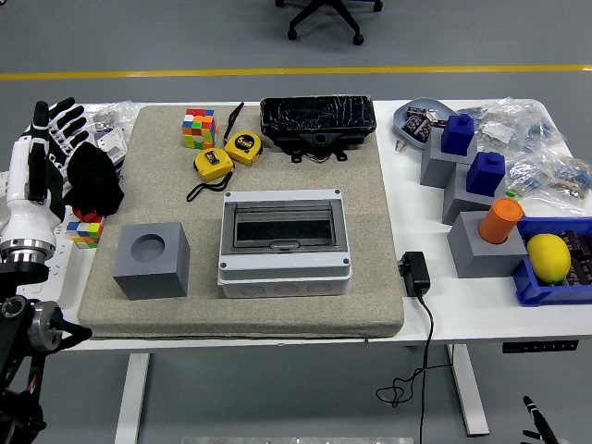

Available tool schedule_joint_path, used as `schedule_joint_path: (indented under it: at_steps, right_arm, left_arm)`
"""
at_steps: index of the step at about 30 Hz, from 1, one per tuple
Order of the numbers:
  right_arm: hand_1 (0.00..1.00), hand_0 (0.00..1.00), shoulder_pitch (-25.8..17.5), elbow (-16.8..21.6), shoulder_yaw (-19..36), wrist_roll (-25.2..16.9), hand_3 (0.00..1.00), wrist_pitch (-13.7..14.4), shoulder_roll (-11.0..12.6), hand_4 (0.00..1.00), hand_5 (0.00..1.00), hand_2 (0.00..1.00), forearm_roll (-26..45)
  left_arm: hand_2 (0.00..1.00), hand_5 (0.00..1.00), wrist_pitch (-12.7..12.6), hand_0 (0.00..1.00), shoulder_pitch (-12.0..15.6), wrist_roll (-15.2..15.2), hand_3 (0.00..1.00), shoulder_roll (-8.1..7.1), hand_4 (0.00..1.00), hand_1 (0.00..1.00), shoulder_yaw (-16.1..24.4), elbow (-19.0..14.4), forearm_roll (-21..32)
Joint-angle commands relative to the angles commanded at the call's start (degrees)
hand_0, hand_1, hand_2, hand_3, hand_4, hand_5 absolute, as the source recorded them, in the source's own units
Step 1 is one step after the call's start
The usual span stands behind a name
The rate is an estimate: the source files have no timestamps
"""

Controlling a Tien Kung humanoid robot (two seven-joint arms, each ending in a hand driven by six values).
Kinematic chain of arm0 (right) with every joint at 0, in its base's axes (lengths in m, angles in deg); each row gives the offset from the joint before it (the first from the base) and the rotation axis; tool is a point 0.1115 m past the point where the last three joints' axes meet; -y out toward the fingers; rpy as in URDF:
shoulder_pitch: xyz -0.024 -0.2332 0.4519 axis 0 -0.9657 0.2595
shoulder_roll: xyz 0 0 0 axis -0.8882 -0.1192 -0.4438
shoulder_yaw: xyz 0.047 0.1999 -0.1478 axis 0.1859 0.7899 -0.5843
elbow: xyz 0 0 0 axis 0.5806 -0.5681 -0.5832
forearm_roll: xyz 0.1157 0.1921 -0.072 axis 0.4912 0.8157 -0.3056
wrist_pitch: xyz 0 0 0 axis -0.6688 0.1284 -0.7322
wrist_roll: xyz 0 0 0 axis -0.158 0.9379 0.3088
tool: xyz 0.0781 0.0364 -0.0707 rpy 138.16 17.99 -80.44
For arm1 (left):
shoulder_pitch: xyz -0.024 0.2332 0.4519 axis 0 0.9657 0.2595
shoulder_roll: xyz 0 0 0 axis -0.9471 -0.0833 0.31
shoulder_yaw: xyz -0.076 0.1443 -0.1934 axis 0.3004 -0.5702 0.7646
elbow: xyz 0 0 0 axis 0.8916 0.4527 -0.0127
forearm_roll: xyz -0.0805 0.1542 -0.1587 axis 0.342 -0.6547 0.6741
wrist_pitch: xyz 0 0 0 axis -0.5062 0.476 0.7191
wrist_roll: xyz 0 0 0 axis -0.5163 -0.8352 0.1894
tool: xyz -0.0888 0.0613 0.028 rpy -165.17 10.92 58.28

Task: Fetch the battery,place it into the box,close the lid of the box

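Currently, the left robot hand (51, 139) is being held up over the counter's (416, 319) left edge, fingers spread wide and gripping nothing. Only a dark tip of the right robot hand (534, 421) is being shown at the lower right corner; whether it is wide or narrow cannot be told. The box (284, 242) is being kept at the middle of the grey mat (166, 310), its clear lid lying flat. Small dark packets are being held in a dish (404, 118) at the back right.
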State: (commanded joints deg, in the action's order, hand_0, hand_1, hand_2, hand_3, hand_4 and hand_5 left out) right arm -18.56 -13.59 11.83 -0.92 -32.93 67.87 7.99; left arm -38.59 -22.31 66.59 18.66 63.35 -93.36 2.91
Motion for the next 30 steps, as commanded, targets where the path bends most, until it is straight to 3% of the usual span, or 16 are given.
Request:
schedule_joint_path:
  at_steps: [3,4,10,11,15,16,30]
  right_arm:
    - [0.791,0.919,0.0,0.0,0.1,0.1,0.789,0.1,0.0,0.998,0.998,0.757,-0.4]
    - [0.785,0.898,0.0,0.0,0.2,0.2,0.784,0.2,0.0,0.998,0.998,0.742,-0.6]
    - [0.785,0.898,0.2,0.0,0.6,0.3,0.784,0.4,0.3,0.998,0.998,0.742,-1.9]
    - [0.793,0.960,0.3,0.0,0.6,0.3,0.781,0.4,0.3,0.998,0.998,0.737,-2.1]
    - [0.793,0.960,0.3,0.0,0.5,0.5,0.781,0.3,0.4,0.998,0.998,0.737,-2.3]
    - [0.795,0.969,0.4,0.0,0.4,0.5,0.779,0.3,0.4,0.998,0.998,0.734,-2.3]
    - [0.791,0.952,0.2,0.0,-0.7,0.5,0.777,-0.3,0.4,0.998,0.998,0.734,-2.5]
  left_arm:
    - [0.777,0.998,0.9,0.754,-0.1,-1.5,0.757,-0.19,0.998,0.796,-0.3,0.0,-0.8]
    - [0.753,0.998,1.1,0.692,-0.2,-1.8,0.739,-0.21,0.998,0.764,-0.3,0.0,-1.1]
    - [0.753,0.998,1.6,0.692,-0.4,-2.1,0.739,-0.39,0.998,0.764,0.0,0.8,-1.1]
    - [0.715,0.921,1.7,0.694,-0.4,-2.1,0.715,-0.44,0.998,0.742,0.0,0.9,-1.0]
    - [0.715,0.921,2.0,0.694,-0.3,-2.0,0.715,-0.61,0.998,0.742,-0.1,1.3,-0.5]
    - [0.649,0.894,2.1,0.662,-0.3,-2.1,0.664,-0.67,0.998,0.680,-0.2,1.3,-0.6]
    - [0.644,0.886,1.4,0.644,0.4,-2.7,0.662,-0.98,0.998,0.669,-0.9,1.6,-2.6]
